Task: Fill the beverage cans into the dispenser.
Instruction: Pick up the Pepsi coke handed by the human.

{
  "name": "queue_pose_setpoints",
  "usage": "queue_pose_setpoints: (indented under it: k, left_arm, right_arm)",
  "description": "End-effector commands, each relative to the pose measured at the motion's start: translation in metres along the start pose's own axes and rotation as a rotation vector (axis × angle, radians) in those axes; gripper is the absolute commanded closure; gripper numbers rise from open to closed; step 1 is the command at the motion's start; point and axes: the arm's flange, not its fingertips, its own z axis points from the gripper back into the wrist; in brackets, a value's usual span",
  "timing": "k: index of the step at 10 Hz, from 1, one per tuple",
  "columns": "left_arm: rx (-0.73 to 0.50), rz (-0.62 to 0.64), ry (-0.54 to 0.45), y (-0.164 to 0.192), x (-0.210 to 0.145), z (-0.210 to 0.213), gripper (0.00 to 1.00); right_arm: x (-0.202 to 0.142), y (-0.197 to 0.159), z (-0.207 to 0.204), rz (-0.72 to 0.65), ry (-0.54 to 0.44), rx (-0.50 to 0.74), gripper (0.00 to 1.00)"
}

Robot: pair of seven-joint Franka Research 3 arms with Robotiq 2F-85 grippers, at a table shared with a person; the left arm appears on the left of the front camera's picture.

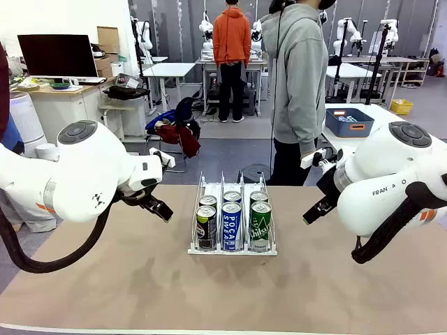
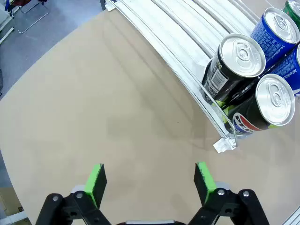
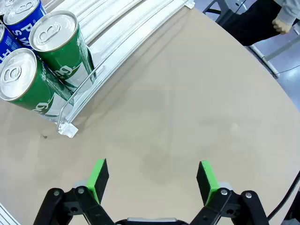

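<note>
The dispenser [image 1: 232, 251] stands mid-table with its three lanes running away from me. Two dark cans [image 1: 206, 227] stand in its left lane, two blue cans [image 1: 232, 225] in the middle and two green cans [image 1: 260, 225] on the right, all upright at the front lip. My left gripper [image 2: 150, 183] hovers open over bare table, left of the rack, with the dark cans [image 2: 234, 65] ahead to its right. Over the table on the rack's right side, my right gripper [image 3: 152, 180] is also open and holds nothing; the green cans [image 3: 61, 47] are at its upper left.
A person in a grey hoodie [image 1: 299, 84] stands at the table's far edge, behind the rack and to the right, one hand [image 3: 282, 23] hanging by the side. A blue bin [image 1: 348, 122] sits on another table behind. Brown tabletop [image 1: 140, 286] spreads around the rack.
</note>
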Motion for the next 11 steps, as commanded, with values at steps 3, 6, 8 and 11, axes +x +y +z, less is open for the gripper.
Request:
queue_pose_setpoints:
  k: [3,6,8,11]
  left_arm:
    - [0.000,0.000,0.000,0.0000,0.0000,0.0000,0.00]
    - [0.000,0.000,0.000,0.0000,0.0000,0.0000,0.00]
    - [0.000,0.000,0.000,0.0000,0.0000,0.0000,0.00]
    - [0.000,0.000,0.000,0.0000,0.0000,0.0000,0.00]
  right_arm:
    - [0.0000,0.0000,0.0000,0.000,0.000,0.000,0.00]
    - [0.0000,0.0000,0.0000,0.000,0.000,0.000,0.00]
    - [0.0000,0.0000,0.0000,0.000,0.000,0.000,0.00]
    - [0.0000,0.0000,0.0000,0.000,0.000,0.000,0.00]
